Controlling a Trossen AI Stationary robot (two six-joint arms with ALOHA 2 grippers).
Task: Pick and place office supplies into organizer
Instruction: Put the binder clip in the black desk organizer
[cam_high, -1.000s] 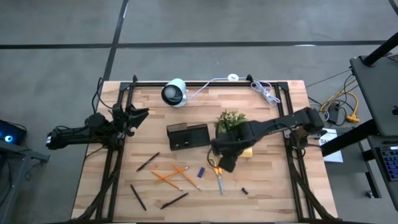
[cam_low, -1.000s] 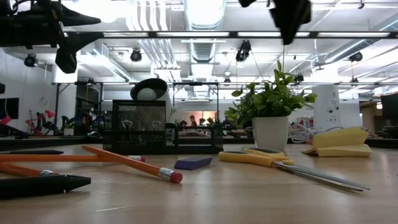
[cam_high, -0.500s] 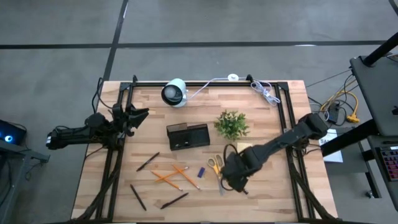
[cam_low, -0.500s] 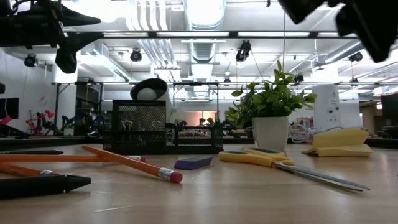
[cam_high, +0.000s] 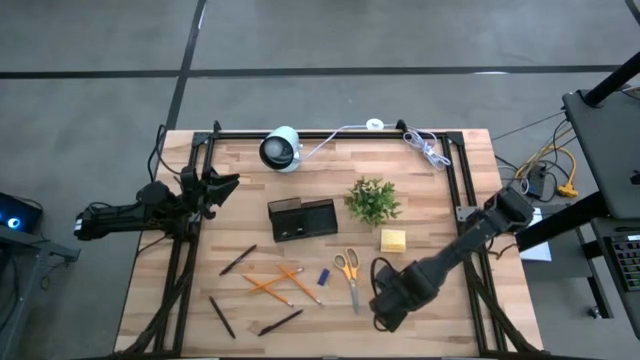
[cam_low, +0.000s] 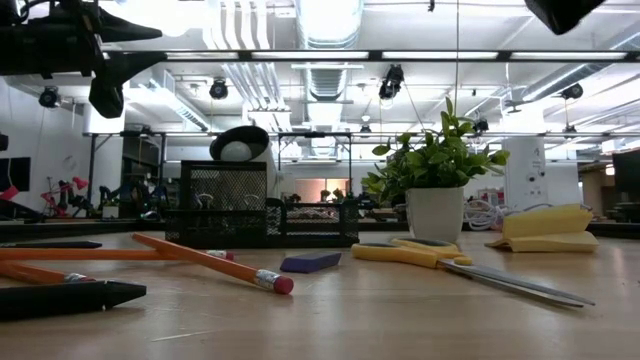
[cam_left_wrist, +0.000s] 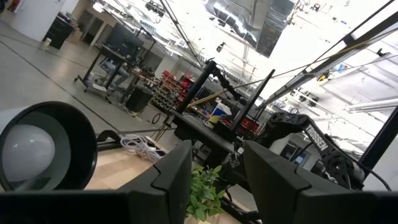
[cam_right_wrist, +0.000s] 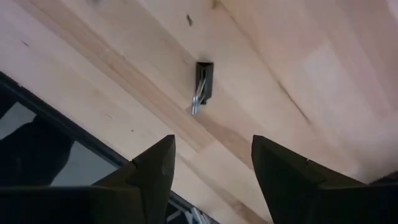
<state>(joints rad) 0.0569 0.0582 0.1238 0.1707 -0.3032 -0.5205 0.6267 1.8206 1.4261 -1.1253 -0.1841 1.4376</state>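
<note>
Pale wood planks make up the table (cam_high: 430, 190) we work at, framed by black rails. Our right arm reaches across its near right part, and the right gripper (cam_high: 385, 312) hovers near the front edge with its fingers spread apart, grasping nothing; in the right wrist view a small dark clip (cam_right_wrist: 203, 84) with silvery wire handles lies on the bare wood ahead of those fingers. Our left arm waits off the left edge, its left gripper (cam_high: 222, 183) with fingers parted and empty.

Next in size, the organizer (cam_high: 301, 218) is a black mesh tray with a taller box at one end, standing near the table's middle, just beside a small green plant (cam_high: 372, 199) in a white pot. A white round lamp (cam_high: 281, 148) sits behind it.

We see the yellow-handled scissors (cam_high: 350, 276) lying in front of the plant, the yellow sticky-note pad (cam_high: 393, 240) to their right, orange pencils (cam_high: 280, 282) crossed to their left, thin black pens (cam_high: 238, 259) scattered further left, and a tiny blue piece (cam_high: 324, 276) between pencils and scissors.
</note>
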